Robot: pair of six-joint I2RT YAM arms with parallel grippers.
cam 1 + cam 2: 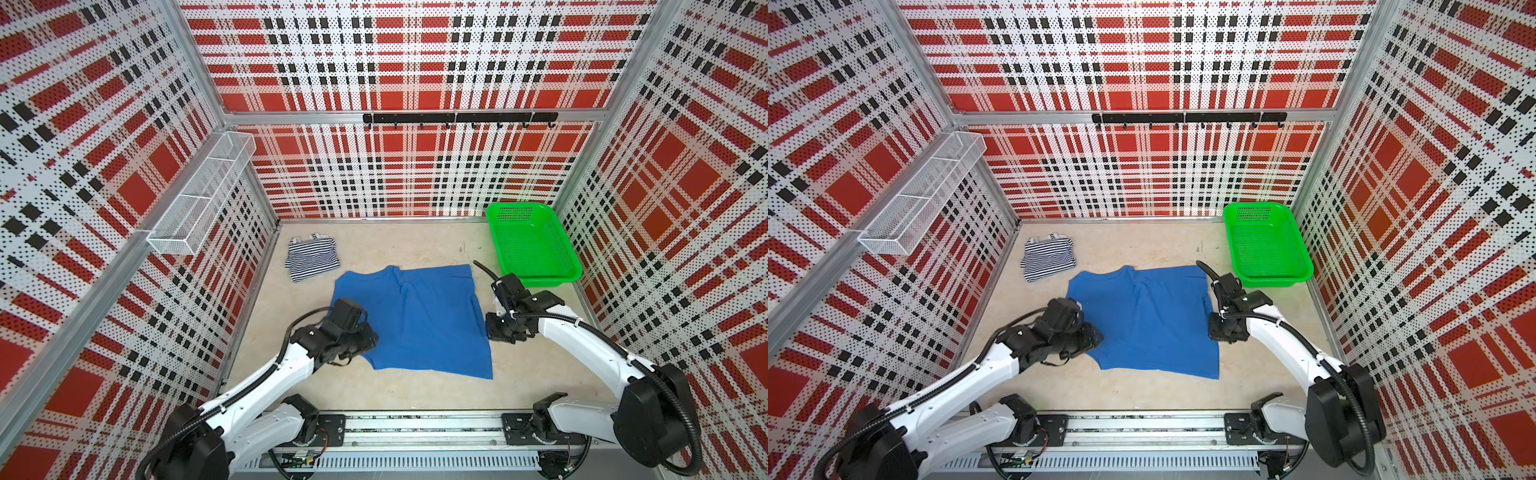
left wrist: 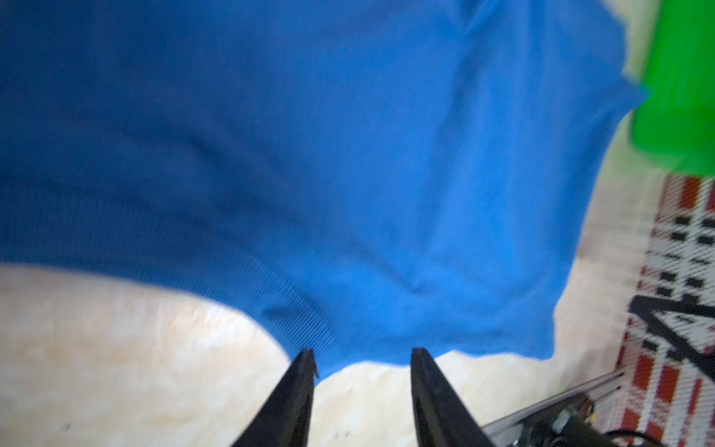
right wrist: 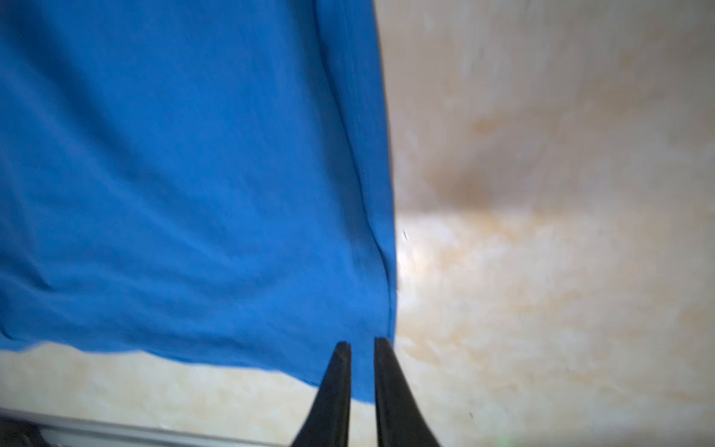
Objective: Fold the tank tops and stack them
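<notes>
The plain blue tank top [image 1: 415, 320] [image 1: 1150, 320] lies spread flat in the middle of the table. The striped tank top [image 1: 311, 257] [image 1: 1047, 257] lies folded at the back left. My left gripper [image 2: 362, 351] [image 1: 365, 338] is open at the blue top's left edge, and the hem [image 2: 309, 154] ends just past its fingertips with nothing between them. My right gripper [image 3: 361, 342] [image 1: 498, 332] hovers at the top's right edge, jaws a narrow gap apart. A corner of the blue cloth [image 3: 174, 174] lies flat under that gap.
A green mesh basket [image 1: 536, 282] [image 1: 1273, 280] [image 2: 681, 77] stands at the back right, close behind my right arm. A white wire shelf [image 1: 203, 195] hangs on the left wall and a black hook rail [image 1: 459, 118] on the back wall. Plaid walls enclose the table.
</notes>
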